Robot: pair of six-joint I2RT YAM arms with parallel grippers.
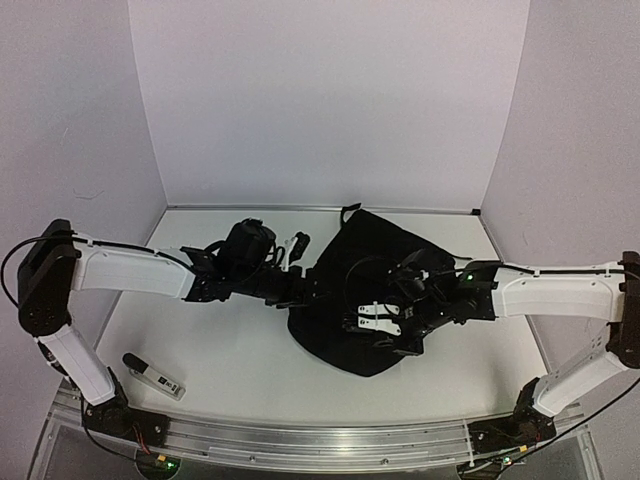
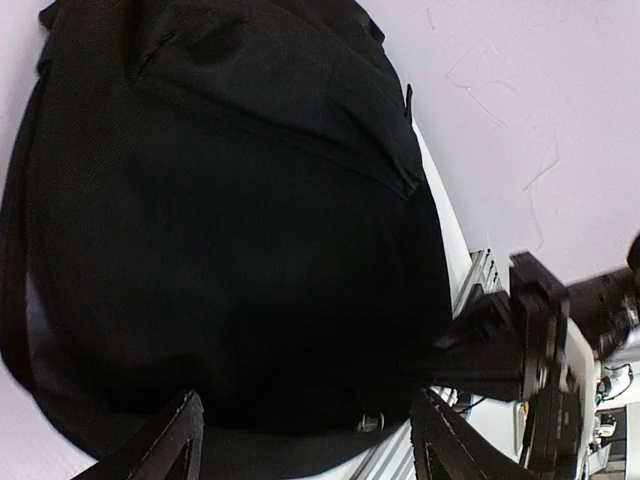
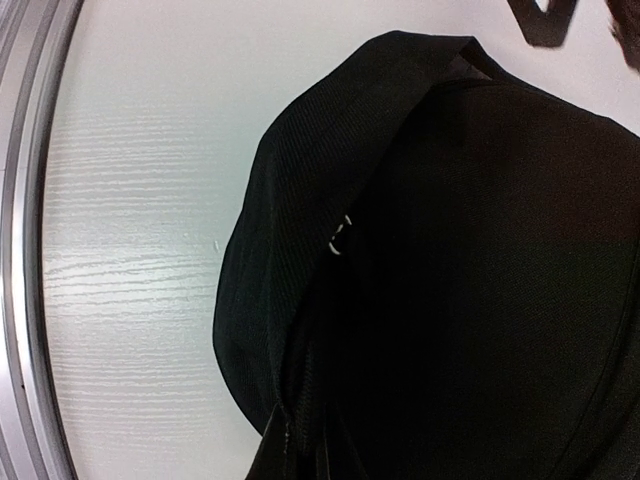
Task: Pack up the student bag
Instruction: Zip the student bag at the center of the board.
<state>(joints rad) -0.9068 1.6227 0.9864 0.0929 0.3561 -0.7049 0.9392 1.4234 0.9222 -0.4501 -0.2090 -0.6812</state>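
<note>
pale lilac walls close in a white table, with a metal rail running along its near edge. the student bag, a big soft black backpack, lies flat on the table. its top loop points toward the back wall and its rounded lower end points toward the rail.

the left gripper has reached in to the bag's left edge. in the left wrist view its two dark fingers stand spread wide apart, with nothing between them. the black cloth of the bag fills the picture beyond them, and a small metal ring shows at the bag's hem.

the right gripper sits over the bag's near half, its arm coming in across the bag's right side. its fingers are pressed together. in the right wrist view a fold of the bag's cloth is drawn up to the bottom edge where they sit, so they seem to pinch it, though the fingers are lost against the black fabric. a few pale stitches show on a seam of the bag.

a small white marker with a black cap lies on the table well to the left of the bag, close to the rail.
</note>
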